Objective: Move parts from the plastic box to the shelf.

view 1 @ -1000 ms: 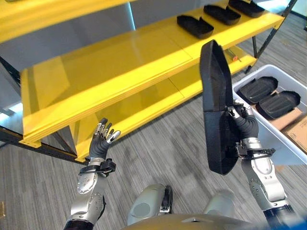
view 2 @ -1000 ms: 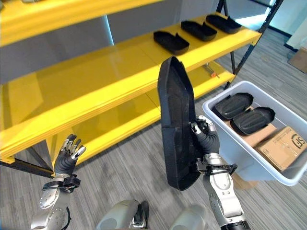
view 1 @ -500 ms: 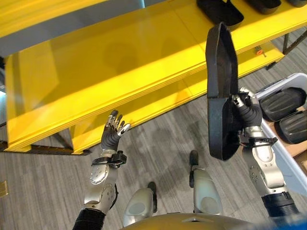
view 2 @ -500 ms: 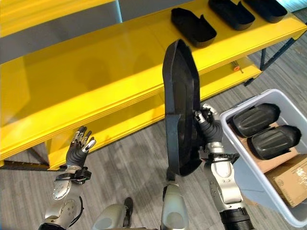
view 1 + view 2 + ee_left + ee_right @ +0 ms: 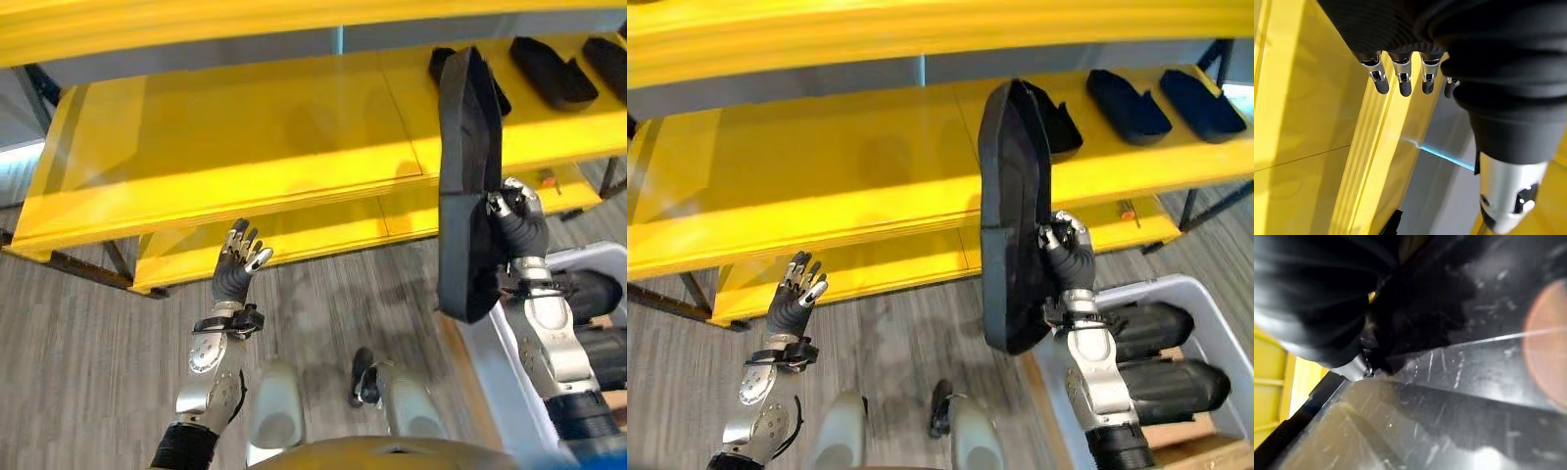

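- Here, in the left eye view, the right hand (image 5: 517, 223) is gripping a long black part (image 5: 467, 186) on edge, its long axis upright, top end before the yellow shelf (image 5: 255, 127).
- In the right eye view, more parts are lying in the plastic box (image 5: 1205, 304).
- In the left wrist view, the left hand (image 5: 1400, 73) is showing straight fingers, holding nothing.

looks like a warehouse or factory storeroom: long yellow shelf (image 5: 245, 147) racking on dark metal frames, grey carpet-tile floor (image 5: 88, 352), black moulded parts (image 5: 1127, 103) lined up, a plastic box (image 5: 1215, 313) holding more.
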